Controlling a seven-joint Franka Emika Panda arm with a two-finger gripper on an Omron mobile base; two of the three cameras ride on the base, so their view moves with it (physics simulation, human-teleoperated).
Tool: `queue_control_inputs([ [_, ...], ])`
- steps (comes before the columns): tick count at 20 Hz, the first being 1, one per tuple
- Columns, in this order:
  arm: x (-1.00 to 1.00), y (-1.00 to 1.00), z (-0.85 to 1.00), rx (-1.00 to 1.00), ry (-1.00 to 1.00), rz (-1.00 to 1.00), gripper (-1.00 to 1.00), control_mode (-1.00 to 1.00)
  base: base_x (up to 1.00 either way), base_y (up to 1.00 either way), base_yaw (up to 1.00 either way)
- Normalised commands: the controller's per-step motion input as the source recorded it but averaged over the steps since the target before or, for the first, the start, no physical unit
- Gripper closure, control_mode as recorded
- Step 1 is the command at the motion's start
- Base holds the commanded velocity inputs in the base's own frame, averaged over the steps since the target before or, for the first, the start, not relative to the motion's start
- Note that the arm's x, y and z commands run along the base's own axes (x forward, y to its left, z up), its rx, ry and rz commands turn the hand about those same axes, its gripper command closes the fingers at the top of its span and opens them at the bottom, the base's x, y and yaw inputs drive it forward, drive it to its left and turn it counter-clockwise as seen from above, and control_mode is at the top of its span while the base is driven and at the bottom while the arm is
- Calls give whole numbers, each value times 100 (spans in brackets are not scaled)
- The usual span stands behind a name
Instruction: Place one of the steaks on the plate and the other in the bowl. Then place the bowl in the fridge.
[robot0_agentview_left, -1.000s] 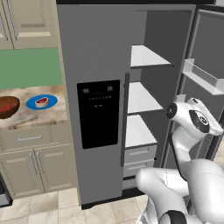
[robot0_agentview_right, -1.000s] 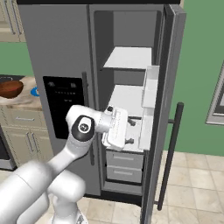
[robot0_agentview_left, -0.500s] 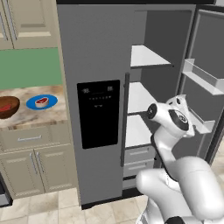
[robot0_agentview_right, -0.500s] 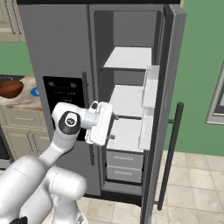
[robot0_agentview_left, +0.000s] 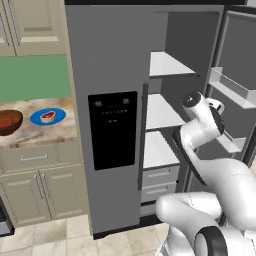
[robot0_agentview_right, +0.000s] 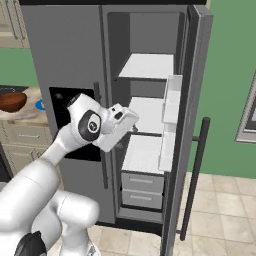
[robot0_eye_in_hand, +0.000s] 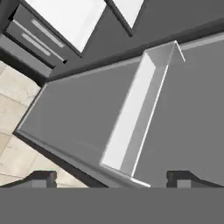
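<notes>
The bowl (robot0_agentview_left: 9, 122) sits at the far left of the left base view on the counter (robot0_agentview_left: 45, 135), with one red steak (robot0_agentview_left: 5, 122) lying inside it. Just beside it, to its right, lies the blue plate (robot0_agentview_left: 47, 116) carrying the other steak (robot0_agentview_left: 48, 117), red with a pale rim. That makes two steaks, one bowl and one plate, each steak already in its own dish, so judging by this the sorting step looks finished and only the bowl's trip remains.

The fridge (robot0_agentview_left: 110, 75) fills the middle of both base views. Its right door (robot0_agentview_right: 192, 100) stands swung open, showing three white shelves (robot0_agentview_right: 147, 65) and two drawers (robot0_agentview_right: 142, 182) below them, likely so the bowl has somewhere to go.

The gripper (robot0_eye_in_hand: 111, 178) is released, its jaws spread wide with nothing between them. In the hand view its tips frame a door bin (robot0_eye_in_hand: 135, 113) on the open door, well apart from the bowl.
</notes>
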Motion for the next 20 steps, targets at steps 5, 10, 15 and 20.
queue_control_inputs([
  [5,6,27,-23,82,-75,-37,-100,-100,0,0,0],
  [10,1,59,-24,75,-58,-31,-100,-100,0,0,0],
  [15,-38,76,10,41,-29,-27,-100,-100,0,0,0],
  [20,-25,56,41,0,-3,-16,-100,-100,0,0,0],
])
